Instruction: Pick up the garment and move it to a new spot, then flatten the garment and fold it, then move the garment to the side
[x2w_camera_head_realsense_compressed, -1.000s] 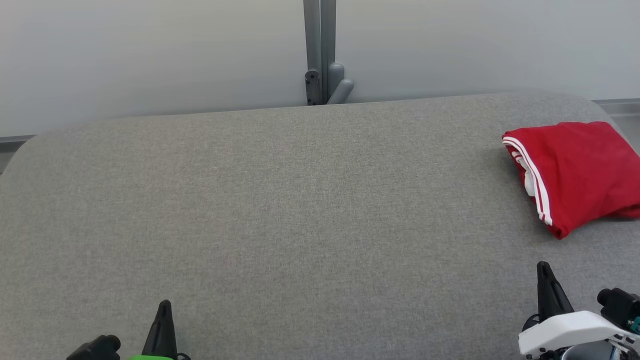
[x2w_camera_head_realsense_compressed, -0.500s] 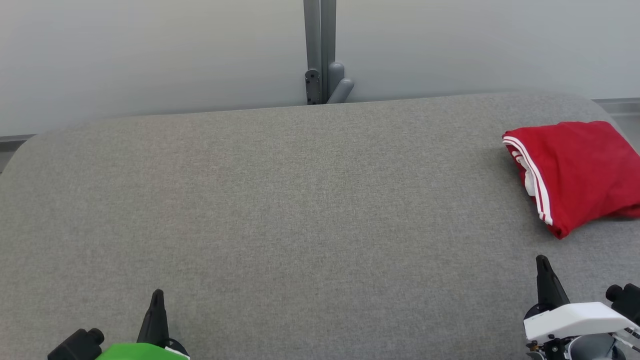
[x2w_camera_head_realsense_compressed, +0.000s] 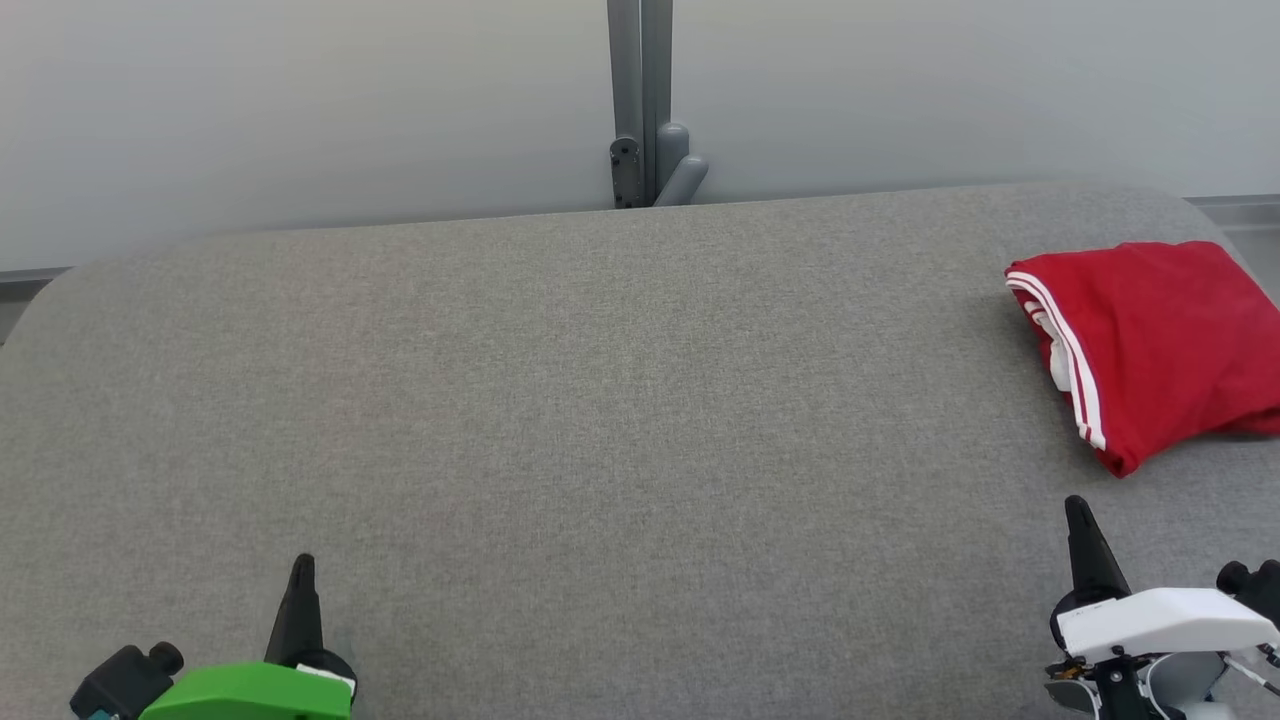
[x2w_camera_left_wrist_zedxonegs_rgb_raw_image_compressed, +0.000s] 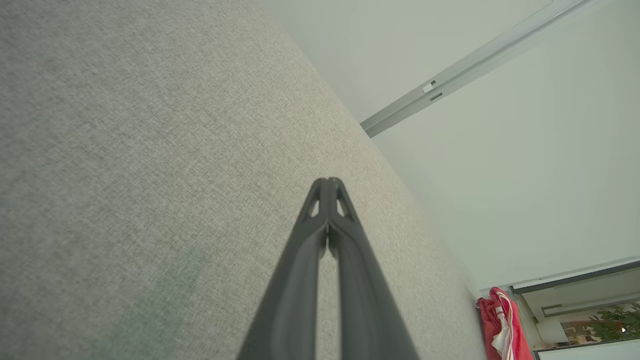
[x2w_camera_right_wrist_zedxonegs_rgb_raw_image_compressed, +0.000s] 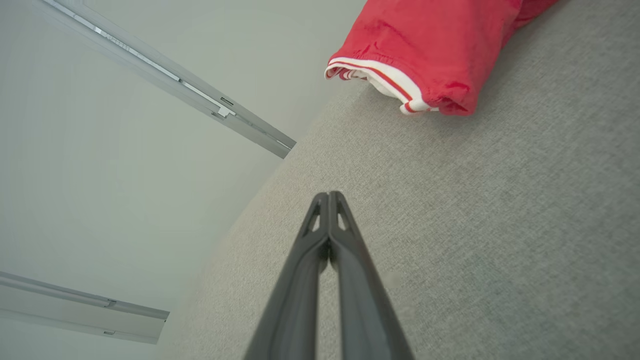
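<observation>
The garment (x2w_camera_head_realsense_compressed: 1160, 345) is red with white stripes along its hem and lies folded in a compact bundle at the far right of the grey fabric surface (x2w_camera_head_realsense_compressed: 600, 400). It also appears in the right wrist view as the garment (x2w_camera_right_wrist_zedxonegs_rgb_raw_image_compressed: 440, 45) and small in the left wrist view as the garment (x2w_camera_left_wrist_zedxonegs_rgb_raw_image_compressed: 502, 325). My left gripper (x2w_camera_head_realsense_compressed: 300, 568) points up at the lower left, shut and holding nothing. My right gripper (x2w_camera_head_realsense_compressed: 1077, 508) stands at the lower right, below the garment and apart from it, shut and empty. In each wrist view the left gripper (x2w_camera_left_wrist_zedxonegs_rgb_raw_image_compressed: 328, 181) and right gripper (x2w_camera_right_wrist_zedxonegs_rgb_raw_image_compressed: 329, 195) have their fingertips pressed together.
A grey metal post with a hinge (x2w_camera_head_realsense_compressed: 645, 110) rises behind the surface's far edge against a pale wall. The surface's rounded corners lie at the far left and far right. A wide stretch of grey fabric lies between the two grippers.
Both grippers have risen in the head view, the left one more; more of the left arm's green cover and the right arm's white cover shows. The garment has not moved.
</observation>
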